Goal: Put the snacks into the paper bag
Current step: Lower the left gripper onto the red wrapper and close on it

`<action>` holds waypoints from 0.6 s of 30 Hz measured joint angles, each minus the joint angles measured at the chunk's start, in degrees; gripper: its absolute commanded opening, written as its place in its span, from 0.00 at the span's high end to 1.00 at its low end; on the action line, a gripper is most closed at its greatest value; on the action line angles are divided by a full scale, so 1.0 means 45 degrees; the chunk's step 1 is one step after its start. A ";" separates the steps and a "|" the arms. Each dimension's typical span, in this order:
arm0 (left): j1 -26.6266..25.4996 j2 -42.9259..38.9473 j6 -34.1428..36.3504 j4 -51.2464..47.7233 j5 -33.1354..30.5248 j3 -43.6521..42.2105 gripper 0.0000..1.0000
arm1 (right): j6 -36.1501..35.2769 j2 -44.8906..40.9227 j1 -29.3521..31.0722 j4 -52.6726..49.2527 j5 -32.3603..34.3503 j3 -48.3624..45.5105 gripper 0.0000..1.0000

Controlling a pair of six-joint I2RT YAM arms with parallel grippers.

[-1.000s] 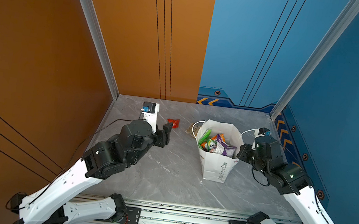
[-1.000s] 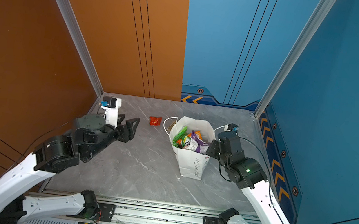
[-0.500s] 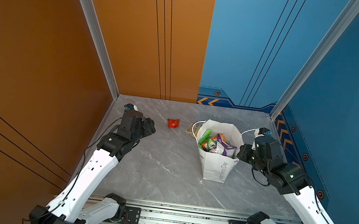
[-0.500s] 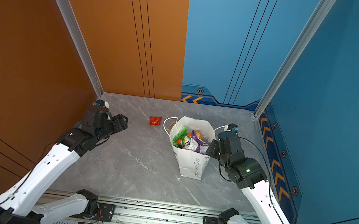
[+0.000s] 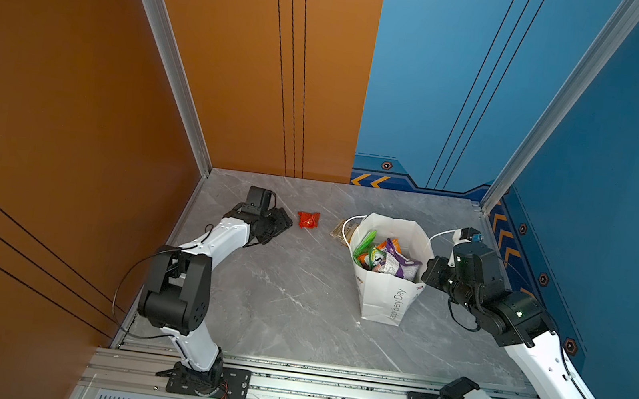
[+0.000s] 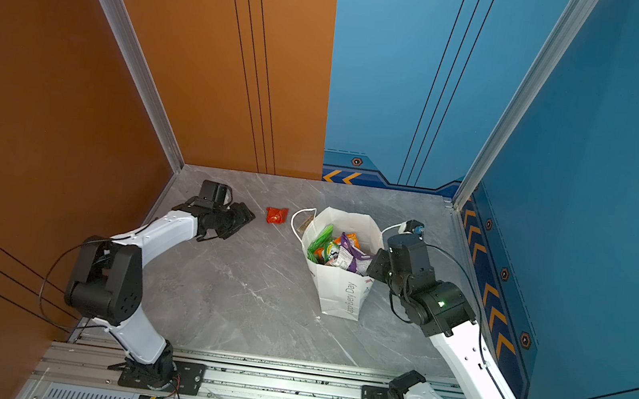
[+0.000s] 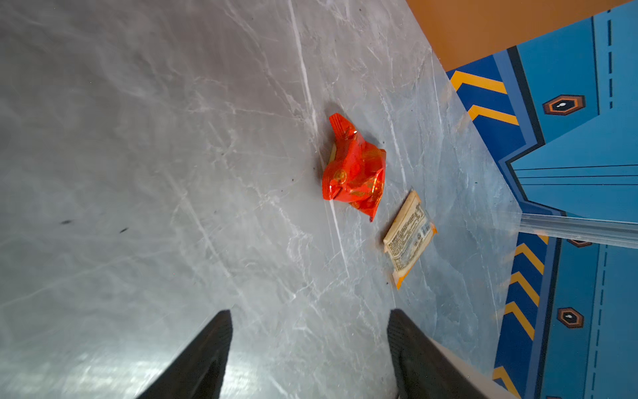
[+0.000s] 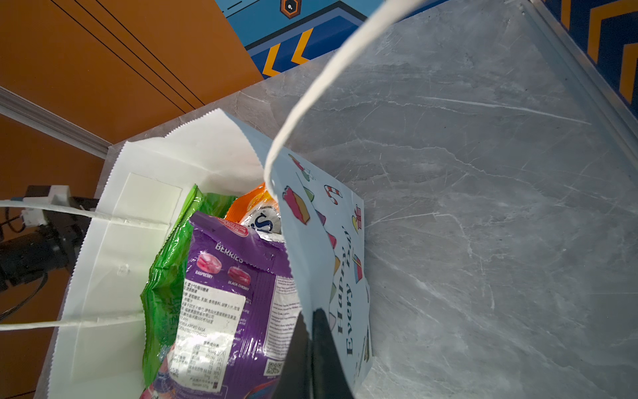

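**Bag packed full, red packet loose on the tabletop**

In a top view the white paper bag [image 5: 383,303] stands upright right of centre on the grey marble tabletop [image 5: 287,305]. Its mouth is crammed with snacks [image 5: 381,255]: a green packet [image 5: 365,243], an orange packet [image 5: 392,243] and a purple packet [image 5: 399,263] on top. The right tool [image 5: 432,272] sits hard against the bag's right rim, touching it. Over on the left, the left tool [image 5: 279,224] points at a small red packet [image 5: 308,220], close by but not in contact. A tan packet [image 5: 337,230] lies flat against the bag's far-left side.
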 measured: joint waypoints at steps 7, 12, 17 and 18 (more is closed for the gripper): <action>-0.0005 0.2710 -0.0102 0.0811 0.0889 0.2016 0.36 | 0.0005 0.0068 0.0000 0.0005 0.0034 -0.0005 1.00; -0.0112 0.4231 0.0068 0.0442 0.0976 0.3614 0.40 | 0.0000 0.0194 -0.0015 0.0044 0.0044 0.0000 1.00; -0.0214 0.5445 0.0262 -0.0019 0.1020 0.4804 0.55 | 0.0000 0.0228 -0.0015 0.0049 0.0049 0.0000 1.00; -0.0248 0.5639 0.0243 -0.0068 0.1044 0.4969 0.58 | 0.0000 0.0228 -0.0015 0.0049 0.0049 0.0000 1.00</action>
